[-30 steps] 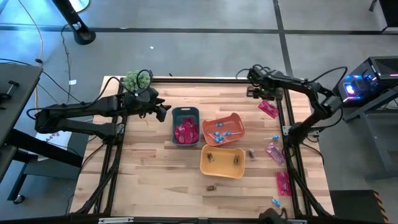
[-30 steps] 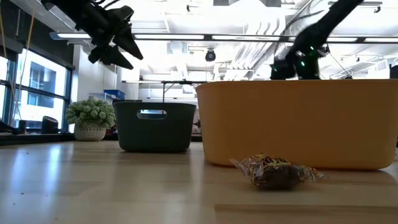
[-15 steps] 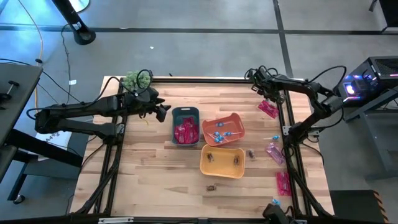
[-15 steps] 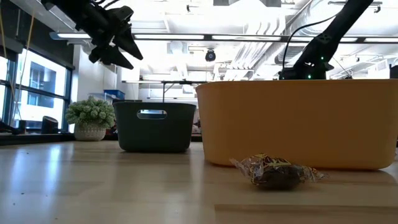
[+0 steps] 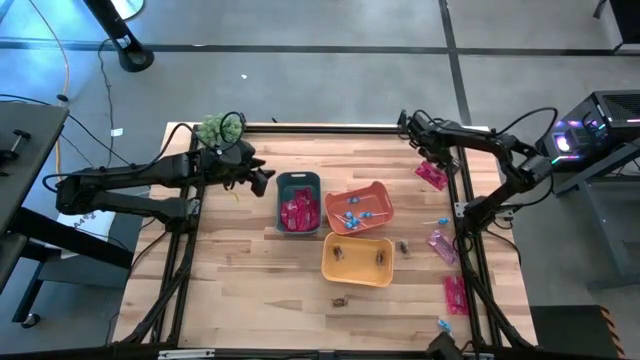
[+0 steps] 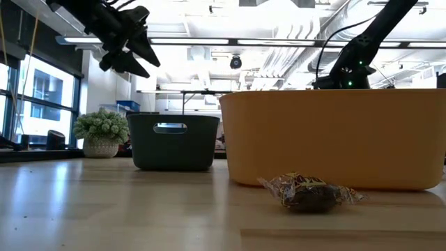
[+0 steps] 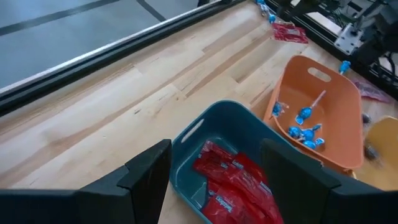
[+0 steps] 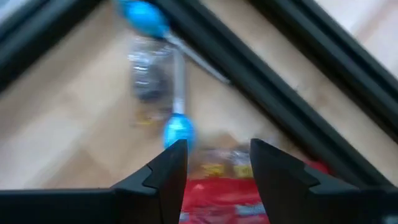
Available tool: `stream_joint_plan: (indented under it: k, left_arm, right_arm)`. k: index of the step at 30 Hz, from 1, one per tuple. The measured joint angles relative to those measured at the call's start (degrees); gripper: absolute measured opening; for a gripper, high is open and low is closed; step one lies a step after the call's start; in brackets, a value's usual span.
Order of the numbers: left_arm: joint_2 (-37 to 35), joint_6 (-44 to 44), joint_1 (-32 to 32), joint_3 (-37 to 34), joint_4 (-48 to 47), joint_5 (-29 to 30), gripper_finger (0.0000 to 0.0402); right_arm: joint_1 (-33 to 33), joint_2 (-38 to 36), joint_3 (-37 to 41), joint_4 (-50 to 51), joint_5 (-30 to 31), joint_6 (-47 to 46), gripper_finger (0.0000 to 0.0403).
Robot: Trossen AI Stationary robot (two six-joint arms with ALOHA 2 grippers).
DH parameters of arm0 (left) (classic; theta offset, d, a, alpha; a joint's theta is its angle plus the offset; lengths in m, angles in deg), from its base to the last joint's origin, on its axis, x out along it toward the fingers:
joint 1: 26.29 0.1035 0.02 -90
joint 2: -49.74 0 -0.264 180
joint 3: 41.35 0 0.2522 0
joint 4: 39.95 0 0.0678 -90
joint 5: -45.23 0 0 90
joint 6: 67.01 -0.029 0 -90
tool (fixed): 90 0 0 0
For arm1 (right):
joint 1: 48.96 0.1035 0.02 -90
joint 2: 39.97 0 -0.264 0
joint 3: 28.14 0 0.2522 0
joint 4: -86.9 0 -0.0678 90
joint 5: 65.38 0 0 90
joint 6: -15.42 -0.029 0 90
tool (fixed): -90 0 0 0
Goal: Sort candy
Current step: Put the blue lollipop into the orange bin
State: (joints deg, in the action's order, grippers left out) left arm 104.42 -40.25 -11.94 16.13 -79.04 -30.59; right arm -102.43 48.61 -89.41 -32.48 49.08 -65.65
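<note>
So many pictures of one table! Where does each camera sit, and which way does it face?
High view: above the table, looking straight down; both arms show, left tool by the grey-blue bin, right tool at the far right edge.
Low view: at tabletop height, looking level across; a brown candy up close, both arms above.
Left wrist view: looks past its own open fingers into the grey-blue bin.
Right wrist view: looks past its own fingers at a blue lollipop.
Shared: the orange bin shows in the high and left wrist views.

The wooden table (image 5: 240, 270) carries three bins (image 5: 298, 202), a green plant ball (image 5: 218, 127) and scattered candy (image 5: 432, 176).
</note>
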Motion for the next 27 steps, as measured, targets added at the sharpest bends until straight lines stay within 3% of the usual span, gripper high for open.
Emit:
stream_joint_plan:
  k: [4,9,15,27]
  left_arm:
    - [0.00,0.00,-0.02,0.00,-0.02,-0.59,0.0239]
    - [0.00,-3.07,0.00,0.00,-0.07,-0.76,0.0239]
    - [0.00,-4.87,0.00,0.00,-0.52,-2.08,0.0239]
    - [0.00,-6.47,2.27,-0.02,-0.52,-3.67,0.0239]
  right_arm:
    - [0.40,-0.20,0.00,0.13,0.17,-3.77,0.0167]
    - [0.29,0.13,-0.04,-8.44,0.40,-1.36,0.0167]
    - [-0.76,1.44,0.00,-0.87,1.55,-6.56,0.0167]
    - [-0.85,7.80,0.47,-6.68,0.44,-3.88,0.0167]
